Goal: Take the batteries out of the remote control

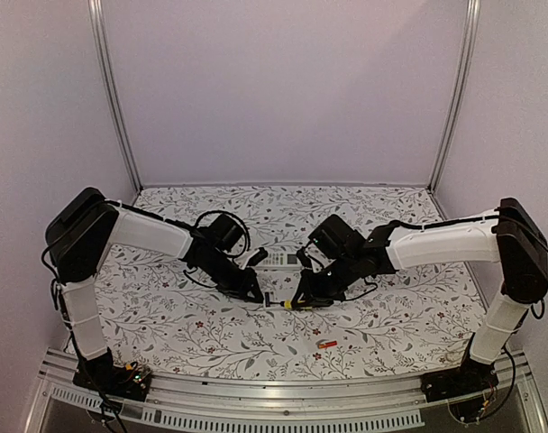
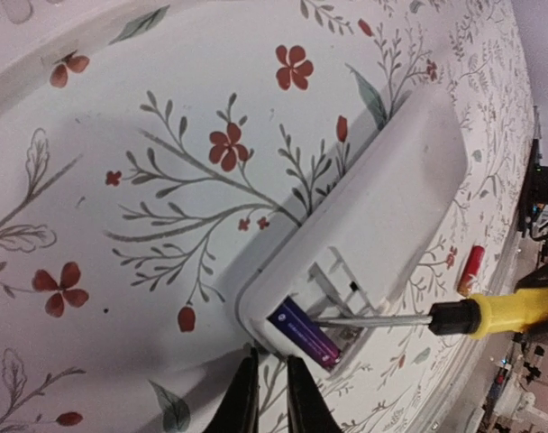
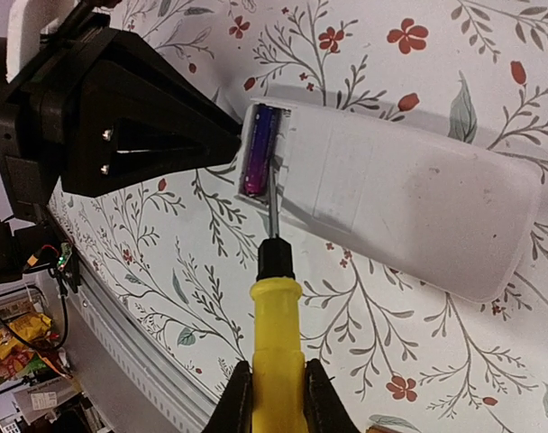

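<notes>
A white remote (image 2: 391,207) lies back side up on the flowered table, its battery compartment open at the near end. One dark purple battery (image 2: 310,332) lies in the compartment and also shows in the right wrist view (image 3: 259,149). One red-orange battery (image 1: 326,344) lies loose on the table near the front. The other batteries are out of view. My left gripper (image 2: 272,397) is nearly shut and empty, its tips against the remote's end. My right gripper (image 3: 276,397) is shut on the yellow-handled screwdriver (image 3: 276,316), whose blade reaches into the compartment beside the dark battery.
A second white remote (image 1: 278,260) lies face up just behind the two grippers. The loose red-orange battery also shows in the left wrist view (image 2: 470,269), beyond the screwdriver handle (image 2: 517,311). An aluminium rail (image 1: 283,397) runs along the table's front edge.
</notes>
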### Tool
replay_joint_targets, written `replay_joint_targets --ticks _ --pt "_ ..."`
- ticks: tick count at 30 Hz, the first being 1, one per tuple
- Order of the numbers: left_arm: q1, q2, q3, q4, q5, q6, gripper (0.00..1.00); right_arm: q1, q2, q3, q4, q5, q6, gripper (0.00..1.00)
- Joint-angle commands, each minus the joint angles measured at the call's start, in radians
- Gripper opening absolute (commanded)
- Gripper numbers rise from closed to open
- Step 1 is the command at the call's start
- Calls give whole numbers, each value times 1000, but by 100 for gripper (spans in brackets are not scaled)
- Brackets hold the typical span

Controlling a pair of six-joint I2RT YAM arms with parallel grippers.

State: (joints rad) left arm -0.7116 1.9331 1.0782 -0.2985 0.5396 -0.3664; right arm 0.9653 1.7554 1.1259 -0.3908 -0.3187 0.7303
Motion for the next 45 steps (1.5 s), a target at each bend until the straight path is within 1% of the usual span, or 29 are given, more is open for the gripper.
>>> replay_joint_targets --ticks 1,9,20,25,33,45 --pt "5 50 10 -12 -12 9 9 -25 -4 -78 129 -110 33 0" --pt "5 66 11 -14 -4 9 6 -54 -25 -186 310 -188 83 0" --pt "4 75 13 -16 -10 10 4 -75 -48 -275 470 -244 123 0" --pt "5 79 14 -18 -16 9 3 -85 -70 -297 505 -264 128 0" --pt "5 81 14 -20 -18 10 3 -100 -92 -340 605 -315 174 0" --pt "4 82 14 -19 -20 9 2 -100 -127 -359 639 -306 185 0"
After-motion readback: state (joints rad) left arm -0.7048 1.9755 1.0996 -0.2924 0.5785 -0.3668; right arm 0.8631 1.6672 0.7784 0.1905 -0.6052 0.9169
